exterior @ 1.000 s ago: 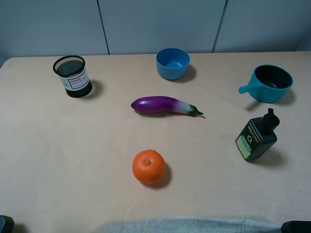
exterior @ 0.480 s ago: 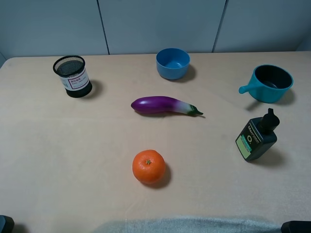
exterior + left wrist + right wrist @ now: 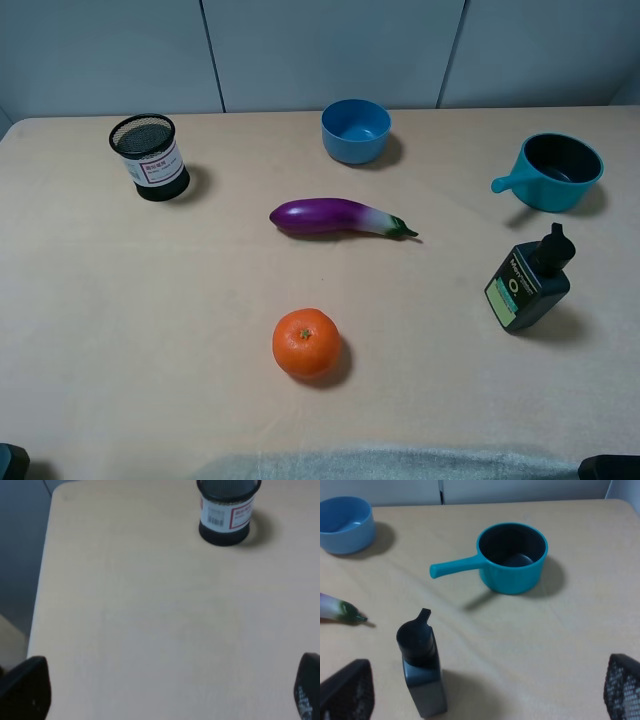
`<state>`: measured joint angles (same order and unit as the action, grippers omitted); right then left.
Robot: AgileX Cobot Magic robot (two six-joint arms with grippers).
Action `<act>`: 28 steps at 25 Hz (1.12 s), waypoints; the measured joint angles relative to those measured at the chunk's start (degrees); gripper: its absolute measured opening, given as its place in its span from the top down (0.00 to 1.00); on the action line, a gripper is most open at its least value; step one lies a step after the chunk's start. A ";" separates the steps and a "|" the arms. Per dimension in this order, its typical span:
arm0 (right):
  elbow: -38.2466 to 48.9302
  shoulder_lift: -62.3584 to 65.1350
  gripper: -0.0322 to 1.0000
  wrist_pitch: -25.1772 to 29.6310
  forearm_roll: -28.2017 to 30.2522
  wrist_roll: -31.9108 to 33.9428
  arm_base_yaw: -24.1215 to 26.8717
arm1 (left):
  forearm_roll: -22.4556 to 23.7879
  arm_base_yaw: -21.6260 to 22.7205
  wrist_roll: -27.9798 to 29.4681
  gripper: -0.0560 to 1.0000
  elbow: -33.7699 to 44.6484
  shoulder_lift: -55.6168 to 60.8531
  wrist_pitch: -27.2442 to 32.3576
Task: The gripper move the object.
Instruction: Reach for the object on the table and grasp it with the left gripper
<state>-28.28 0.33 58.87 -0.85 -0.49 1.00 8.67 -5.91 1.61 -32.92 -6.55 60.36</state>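
Observation:
The black wire-mesh cup with a white, pink-bordered label stands upright at the table's far left. It also shows in the left wrist view, well ahead of my left gripper. The left gripper is open and empty, with only its two black fingertips showing at the frame's corners. My right gripper is open and empty too, high over the table's near right, behind a dark bottle. In the high view only black bits of the arms show at the bottom corners.
A blue bowl stands at the back centre. A teal handled cup is at the back right and a dark green bottle stands in front of it. A purple eggplant lies mid-table. An orange sits nearer the front. A grey cloth lies at the front edge.

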 joint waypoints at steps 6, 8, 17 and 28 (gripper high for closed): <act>0.00 0.00 0.30 0.00 0.00 0.00 0.00 | 0.27 0.00 -0.80 0.04 -5.18 -11.79 -1.45; 0.00 0.00 0.30 0.00 0.00 0.00 0.00 | 0.33 0.00 -1.61 0.04 -6.77 -15.64 -2.26; 0.00 0.00 0.30 0.00 0.00 0.00 0.00 | 0.33 0.00 -3.27 0.04 -15.96 -33.55 -2.99; 0.00 0.00 0.30 0.00 -0.02 0.00 0.00 | -0.58 0.00 -8.34 0.04 -24.79 -51.90 -3.01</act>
<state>-28.28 0.33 58.87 -0.87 -0.49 1.00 8.09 -5.91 -6.73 -57.71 -58.45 57.35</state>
